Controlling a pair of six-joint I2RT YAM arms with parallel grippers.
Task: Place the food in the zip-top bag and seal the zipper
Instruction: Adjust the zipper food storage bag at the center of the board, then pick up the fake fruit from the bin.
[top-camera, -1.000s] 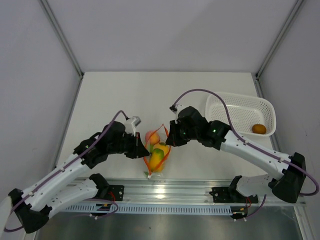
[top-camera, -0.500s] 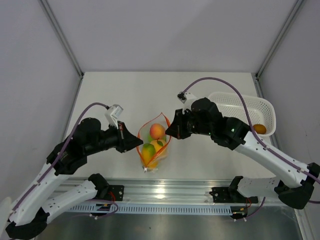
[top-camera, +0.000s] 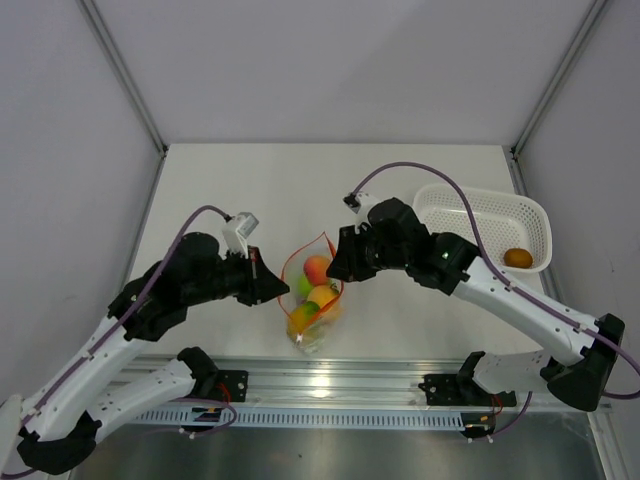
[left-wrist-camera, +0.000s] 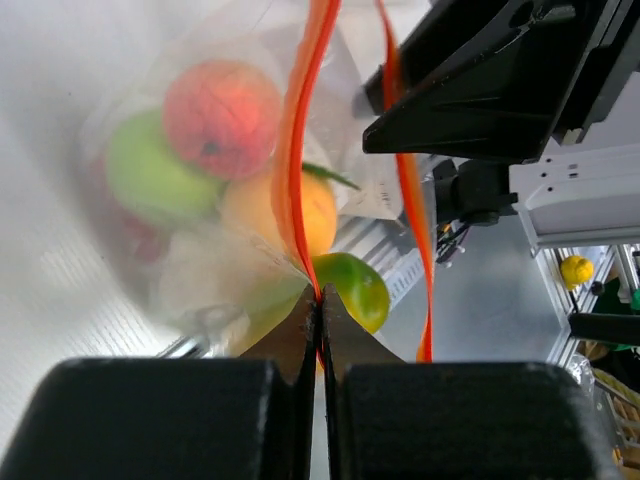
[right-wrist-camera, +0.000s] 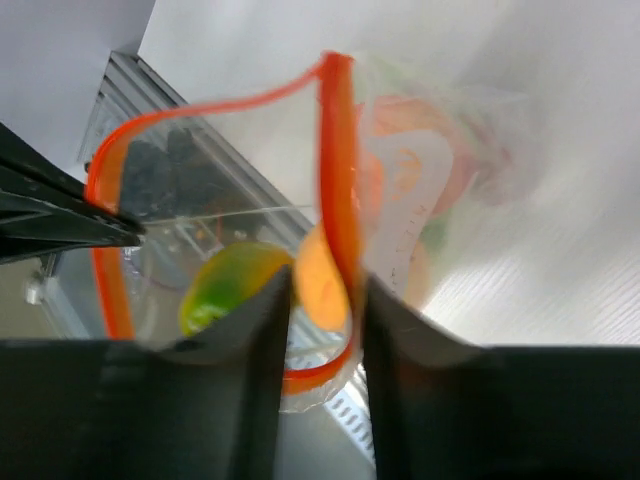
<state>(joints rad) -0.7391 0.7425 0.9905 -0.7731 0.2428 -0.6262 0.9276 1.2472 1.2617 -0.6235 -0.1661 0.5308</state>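
Now, at centre left of the overhead view, the left gripper (top-camera: 272, 288) stays pressed together on the zipper (left-wrist-camera: 300, 150), holding the zip-top bag (top-camera: 312, 305) of toy fruit (top-camera: 316, 268) at frame centre. The right gripper (right-wrist-camera: 328, 290) has just eased apart around the strip's other side, letting go. At right, one orange fruit (top-camera: 518, 258) sits in the white basket (top-camera: 480, 200), so loading looks unfinished.

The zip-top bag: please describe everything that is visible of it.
The zip-top bag is clear, crinkly plastic with a red-orange zipper along its mouth, which gapes open in a loop. Inside sit toy fruits, red-orange, green and yellow. The left gripper pinches one zipper side; the right gripper straddles the other, slightly open.
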